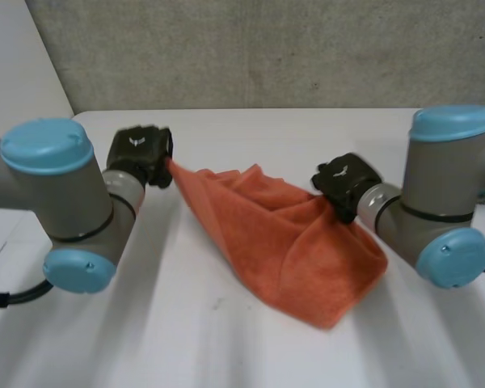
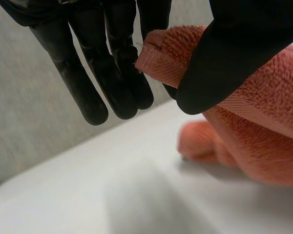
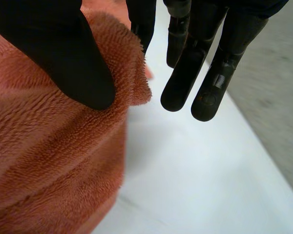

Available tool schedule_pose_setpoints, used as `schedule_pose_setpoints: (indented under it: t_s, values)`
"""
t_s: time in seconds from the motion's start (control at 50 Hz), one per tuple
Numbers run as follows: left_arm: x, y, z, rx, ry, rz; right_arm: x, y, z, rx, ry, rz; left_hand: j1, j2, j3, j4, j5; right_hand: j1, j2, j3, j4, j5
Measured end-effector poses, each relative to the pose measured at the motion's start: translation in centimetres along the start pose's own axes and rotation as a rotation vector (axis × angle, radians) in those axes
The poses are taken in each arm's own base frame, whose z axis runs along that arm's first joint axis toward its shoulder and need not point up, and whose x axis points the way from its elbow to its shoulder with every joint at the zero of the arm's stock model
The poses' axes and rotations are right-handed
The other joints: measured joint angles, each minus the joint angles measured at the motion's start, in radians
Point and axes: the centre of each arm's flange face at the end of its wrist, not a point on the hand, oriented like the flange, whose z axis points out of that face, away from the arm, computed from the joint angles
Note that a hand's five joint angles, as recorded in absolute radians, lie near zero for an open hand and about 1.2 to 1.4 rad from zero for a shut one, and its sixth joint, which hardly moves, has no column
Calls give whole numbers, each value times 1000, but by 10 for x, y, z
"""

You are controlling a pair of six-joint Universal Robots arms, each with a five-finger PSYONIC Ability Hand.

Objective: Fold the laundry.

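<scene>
An orange towel (image 1: 283, 234) hangs stretched between my two hands, its lower part bunched on the white table (image 1: 226, 339). My left hand (image 1: 141, 156) holds the towel's left corner up: in the left wrist view its thumb (image 2: 224, 63) pinches the hemmed corner (image 2: 158, 56) against a finger, while the other fingers (image 2: 88, 83) stay straight. My right hand (image 1: 345, 184) holds the right corner. There the thumb (image 3: 73, 58) presses the towel's edge (image 3: 132, 78) against a finger behind it, and the remaining fingers (image 3: 185, 78) hang straight beside the cloth.
A grey wall (image 1: 267, 48) runs behind the table's far edge. Bare white tabletop lies in front of the towel and off to both sides.
</scene>
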Motion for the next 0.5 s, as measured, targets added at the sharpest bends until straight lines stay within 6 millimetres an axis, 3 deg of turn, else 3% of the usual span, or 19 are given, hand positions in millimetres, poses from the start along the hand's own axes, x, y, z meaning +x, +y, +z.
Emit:
schedule_pose_setpoints:
  t_s: [0.08,0.14,0.32,0.34,0.36,0.38,0.44,0.48,0.5]
  values:
    - [-2,-26,5,76,-8,-9,19,-3,-17,-48,81,0,0,0,2,0,0,0,0,0,0,0]
    - [-4,-42,5,122,-13,-13,21,1,-33,-110,75,-9,0,2,2,0,0,0,0,0,0,5]
    - [-9,-83,3,240,-24,-23,-19,28,-107,-406,-252,-63,22,3,3,0,19,0,0,-1,-1,12]
    - [-9,-86,2,248,-25,-23,-23,27,-111,-405,-277,-58,22,3,5,0,19,-81,144,-106,-107,-82]
    - [-10,-89,1,258,-26,-23,-27,25,-116,-396,-303,-49,22,3,5,1,19,-81,144,-106,-107,-82]
    - [-10,-93,0,268,-25,-24,-32,20,-121,-366,-331,-26,22,3,5,1,19,-346,151,-472,-473,-431]
    - [-10,-98,-3,282,-19,-24,-33,10,-125,-304,-339,13,22,4,5,4,19,-446,86,-626,-628,-584]
    - [-9,-101,-6,291,-8,-23,-24,-3,-123,-225,-297,59,22,4,5,4,19,-484,48,-673,-675,-633]
    - [-9,-103,-7,294,-2,-23,-20,-7,-122,-199,-277,74,22,4,5,4,19,-583,-55,-801,-809,-765]
